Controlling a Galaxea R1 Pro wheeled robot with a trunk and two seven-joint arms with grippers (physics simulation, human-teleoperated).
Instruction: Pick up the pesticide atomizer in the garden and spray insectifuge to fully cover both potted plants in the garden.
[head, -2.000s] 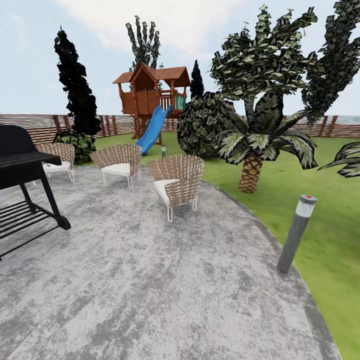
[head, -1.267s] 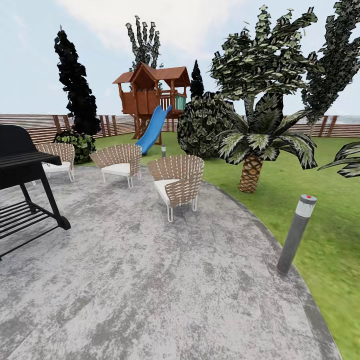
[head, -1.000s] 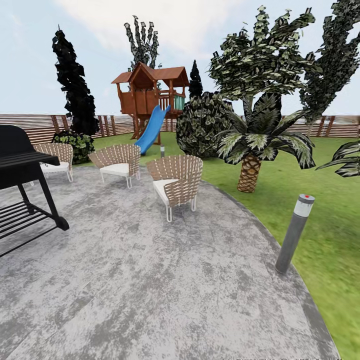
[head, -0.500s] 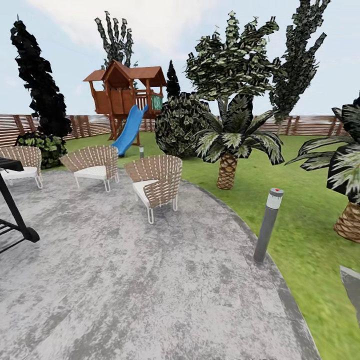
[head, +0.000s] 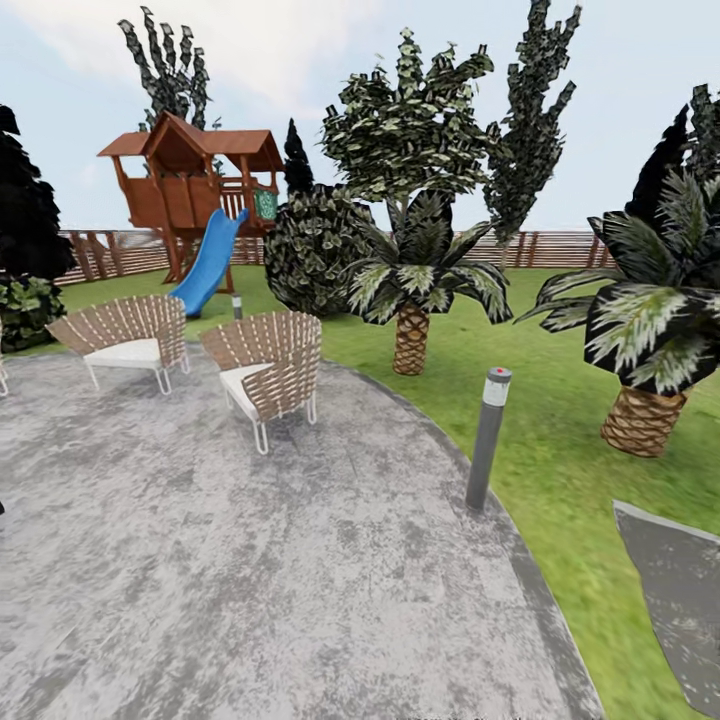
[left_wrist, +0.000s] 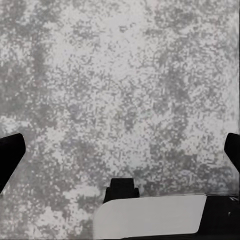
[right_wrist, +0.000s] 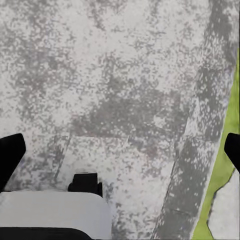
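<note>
Grey stone paving (head: 250, 560) spreads across the foreground of the garden, edged by green lawn (head: 560, 400) and closed off at the back by a brown slatted fence (head: 550, 250), with two wicker chairs (head: 265, 365) set near a wooden playhouse and its blue slide (head: 205, 262). A grey lamp post with a red top (head: 488, 438) is seen at the paving's rim, trunked palms (head: 412, 290) and a big round bush (head: 310, 250) beyond it. The pesticide atomizer and the potted plants cannot be located from these views, so the step in hand is judged to be a search while driving. It would be done best by sweeping the lawn's edges slowly, low to the ground (small grey pots are easily lost against grass), and the lamp post should not be mistaken for the bottle. The left claw (left_wrist: 120, 150) is held spread wide over bare paving, its dark fingertips (left_wrist: 10, 152) at the picture's sides and nothing between them; the right claw (right_wrist: 120, 150) is likewise spread and empty, above the paving where it meets a strip of lawn. Both should be kept clear until the bottle is found.
</note>
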